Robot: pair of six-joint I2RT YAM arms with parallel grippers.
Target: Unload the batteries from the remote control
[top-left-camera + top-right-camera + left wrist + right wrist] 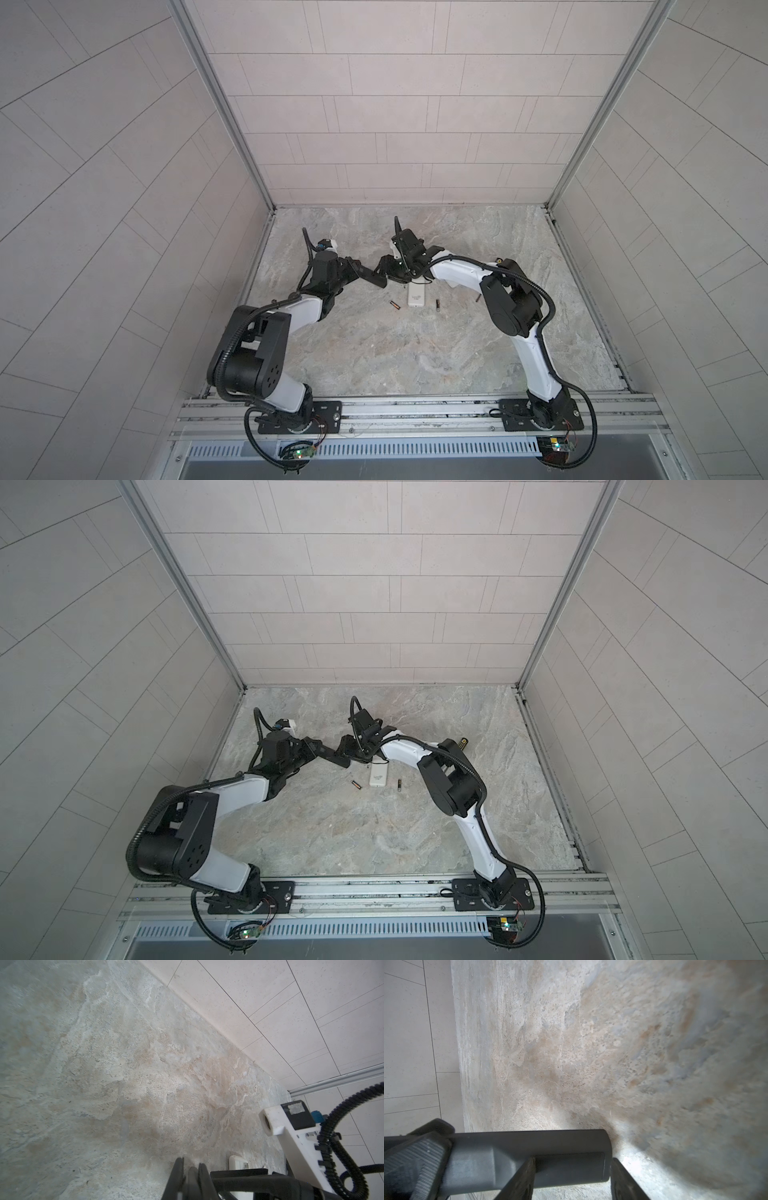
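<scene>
Right claw (573, 1160) straddles the free end of the black remote (529, 1147), jaws apart; whether they pinch it I cannot tell. Left claw (189, 1178) is clenched on the other end, so the long axis runs claw to claw. Two batteries (395, 305) lie loose on the bench (374, 353), nearer the arm bases, flanking the white remote (417, 294). Two remotes in all.

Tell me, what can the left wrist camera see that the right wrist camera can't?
Only left wrist: the white remote's corner and the right arm's camera. Only right wrist: the black remote's end, between the right gripper's fingers. Both: black remote, left gripper, table, tiled wall.
</scene>
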